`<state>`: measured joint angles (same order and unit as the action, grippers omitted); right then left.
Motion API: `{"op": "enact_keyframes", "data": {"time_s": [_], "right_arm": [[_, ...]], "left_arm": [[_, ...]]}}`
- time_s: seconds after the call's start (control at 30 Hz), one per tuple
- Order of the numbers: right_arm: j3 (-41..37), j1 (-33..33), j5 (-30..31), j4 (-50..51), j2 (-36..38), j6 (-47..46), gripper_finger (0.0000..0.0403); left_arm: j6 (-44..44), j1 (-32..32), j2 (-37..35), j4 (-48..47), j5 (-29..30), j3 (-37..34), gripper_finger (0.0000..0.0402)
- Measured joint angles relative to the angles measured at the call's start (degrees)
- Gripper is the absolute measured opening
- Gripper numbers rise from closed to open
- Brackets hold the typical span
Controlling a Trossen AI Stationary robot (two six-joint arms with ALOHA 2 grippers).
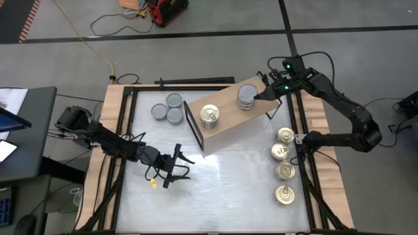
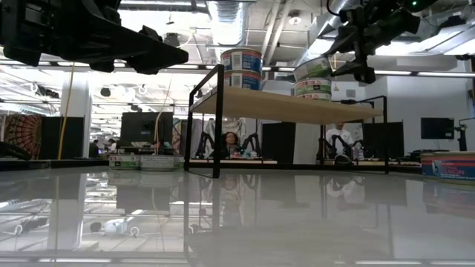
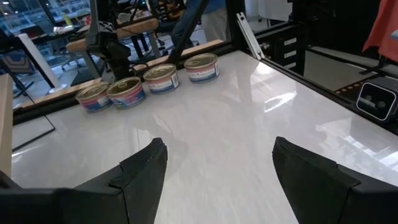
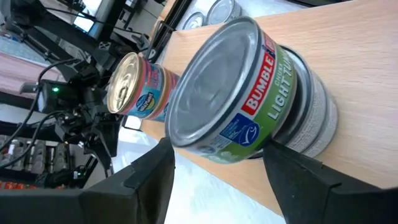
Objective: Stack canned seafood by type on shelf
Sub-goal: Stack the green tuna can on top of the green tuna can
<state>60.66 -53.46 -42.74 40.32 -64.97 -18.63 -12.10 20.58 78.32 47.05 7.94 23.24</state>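
The right gripper [image 4: 214, 168] is straddling the top grey tin [image 1: 247, 94], jaws apart, on the shelf [image 1: 225, 127] at two o'clock; the left gripper [image 1: 177, 166] is hovering open over the white table [image 1: 235, 189].

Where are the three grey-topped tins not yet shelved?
In the high view, the three grey-topped tins cluster on the table's far left, just left of the shelf.

— What's on the shelf [image 1: 225, 114]?
— Two stacks of tins: one [image 1: 209, 117] near its front edge, one [image 1: 246, 96] toward its rear corner.
— And the table [image 1: 228, 189]?
— Three tins [image 1: 168, 109] near the back-left corner, four [image 1: 283, 163] along the right edge.
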Motion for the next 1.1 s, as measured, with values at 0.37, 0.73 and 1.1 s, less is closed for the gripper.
{"op": "enact_keyframes", "data": {"time_s": [0.37, 0.73, 1.1], "right_arm": [[0.91, 0.00, 0.68, 7.24, 0.02, 1.15, 0.0276], [3.86, 12.94, 20.09, 15.56, 7.61, 4.18, 0.0276], [2.61, 47.47, 60.45, 12.95, 11.80, -8.88, 0.0276]], "left_arm": [[0.47, 0.09, -1.43, -0.96, -1.97, 0.02, 0.0279], [4.77, 0.13, -18.92, -25.10, 5.96, 0.04, 0.0279], [15.03, -2.21, -35.37, -50.59, 32.58, 0.04, 0.0279]]}}
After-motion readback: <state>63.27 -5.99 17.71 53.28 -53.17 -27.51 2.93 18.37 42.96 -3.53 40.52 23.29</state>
